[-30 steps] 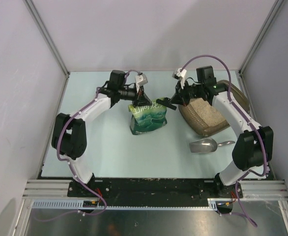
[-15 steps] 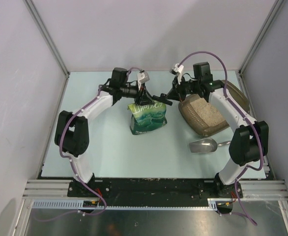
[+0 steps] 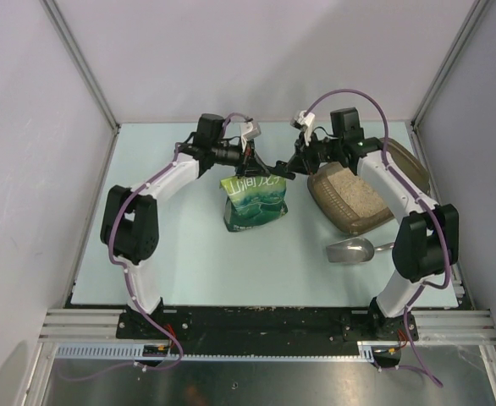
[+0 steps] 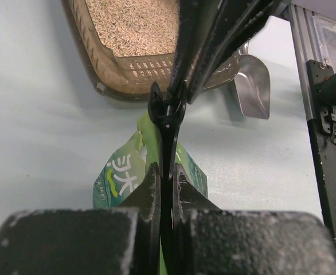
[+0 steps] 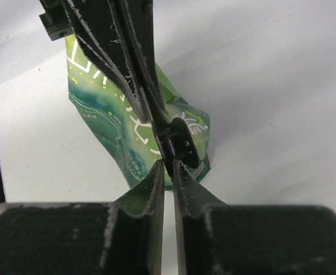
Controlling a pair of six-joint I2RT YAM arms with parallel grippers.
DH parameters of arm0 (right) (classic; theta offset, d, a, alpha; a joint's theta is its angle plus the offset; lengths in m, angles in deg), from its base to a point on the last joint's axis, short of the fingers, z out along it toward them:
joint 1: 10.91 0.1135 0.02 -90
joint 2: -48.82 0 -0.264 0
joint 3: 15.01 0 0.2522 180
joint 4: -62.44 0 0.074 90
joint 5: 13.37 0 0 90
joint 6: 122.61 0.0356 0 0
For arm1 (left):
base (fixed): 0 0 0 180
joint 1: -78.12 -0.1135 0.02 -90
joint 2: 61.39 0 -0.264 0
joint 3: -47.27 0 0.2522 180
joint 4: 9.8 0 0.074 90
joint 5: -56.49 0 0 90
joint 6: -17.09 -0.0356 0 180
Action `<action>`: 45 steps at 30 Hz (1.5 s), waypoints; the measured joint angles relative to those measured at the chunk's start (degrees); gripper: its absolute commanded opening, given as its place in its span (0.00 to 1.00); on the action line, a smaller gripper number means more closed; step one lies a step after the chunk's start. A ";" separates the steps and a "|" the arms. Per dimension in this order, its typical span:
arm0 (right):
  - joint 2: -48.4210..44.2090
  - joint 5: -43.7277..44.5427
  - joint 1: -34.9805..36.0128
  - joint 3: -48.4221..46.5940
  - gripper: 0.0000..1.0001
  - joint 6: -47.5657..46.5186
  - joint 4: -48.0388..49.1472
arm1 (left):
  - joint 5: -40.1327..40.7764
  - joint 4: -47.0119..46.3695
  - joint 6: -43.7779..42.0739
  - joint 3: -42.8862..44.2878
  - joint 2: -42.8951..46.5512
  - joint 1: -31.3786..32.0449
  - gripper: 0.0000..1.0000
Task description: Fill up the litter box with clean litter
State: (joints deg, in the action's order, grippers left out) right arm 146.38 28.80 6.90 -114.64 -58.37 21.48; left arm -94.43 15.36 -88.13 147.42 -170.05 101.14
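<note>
The brown litter box sits at the right, holding pale beige litter; both also show in the left wrist view, the box and the litter. A green printed bag stands upright at the middle. Above its top, my left gripper and right gripper meet tip to tip. A black spring clip lies between them. My left gripper is shut on one end. My right gripper is pinched on the other end of the clip.
A silver metal scoop lies on the table in front of the litter box, handle to the right. White walls and metal frame posts close in the table on the left, back and right.
My right gripper has carried the black clip slightly leftward. My left gripper has come in and closed on the clip's other end.
</note>
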 measured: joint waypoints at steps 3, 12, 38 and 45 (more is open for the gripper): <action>0.57 -0.20 -0.61 -0.46 0.51 0.44 0.07 | -0.37 -0.02 -0.22 0.09 0.00 0.20 0.00; 4.74 -3.58 -3.78 -11.43 0.59 -10.99 -10.64 | -1.38 0.39 -3.19 0.11 0.00 1.03 0.00; 9.11 -3.04 0.07 -17.55 0.38 -28.87 -29.24 | -2.29 1.05 -9.88 0.09 0.15 1.68 0.00; 9.11 -1.97 0.15 -17.55 0.04 -28.46 -28.22 | -1.95 1.29 -10.29 0.09 0.26 1.81 0.31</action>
State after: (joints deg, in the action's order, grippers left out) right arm 155.49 26.83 7.05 -132.19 -86.82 -6.74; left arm -96.38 16.65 -98.43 147.50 -169.79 102.96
